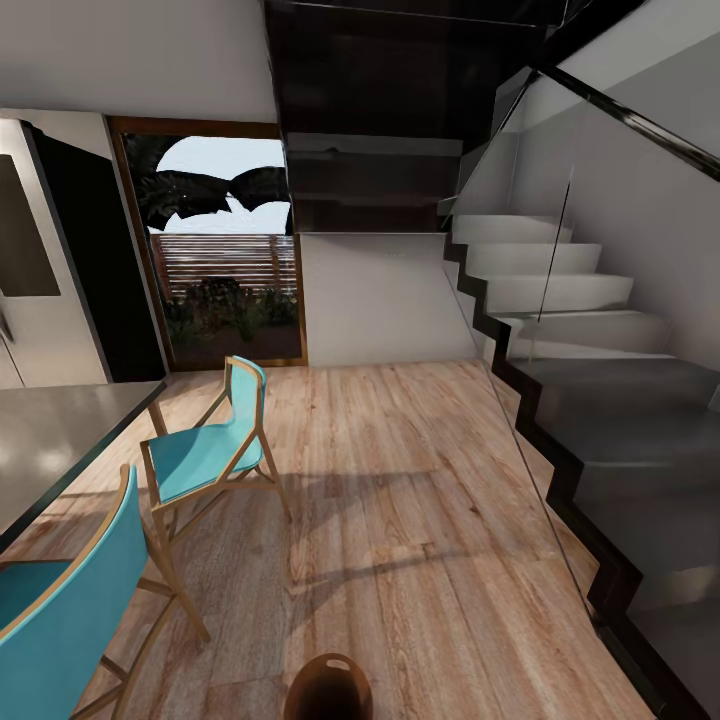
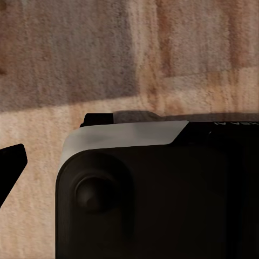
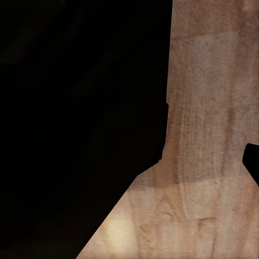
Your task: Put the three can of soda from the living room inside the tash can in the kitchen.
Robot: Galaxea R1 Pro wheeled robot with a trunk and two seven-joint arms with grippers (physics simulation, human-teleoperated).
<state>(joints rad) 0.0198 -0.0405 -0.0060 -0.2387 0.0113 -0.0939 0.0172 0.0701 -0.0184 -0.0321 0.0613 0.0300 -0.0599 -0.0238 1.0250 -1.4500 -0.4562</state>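
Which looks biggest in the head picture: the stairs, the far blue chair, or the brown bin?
1. Stairs, biggest.
2. Far blue chair.
3. Brown bin, smallest, though the picture's edge cuts it off.

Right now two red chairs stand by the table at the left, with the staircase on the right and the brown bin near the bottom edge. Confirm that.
Not quite: the two chairs are turquoise with wooden frames, not red, as the head view shows. The rest holds: they stand by the table at the left, the staircase rises on the right, and the brown bin sits at the bottom edge.
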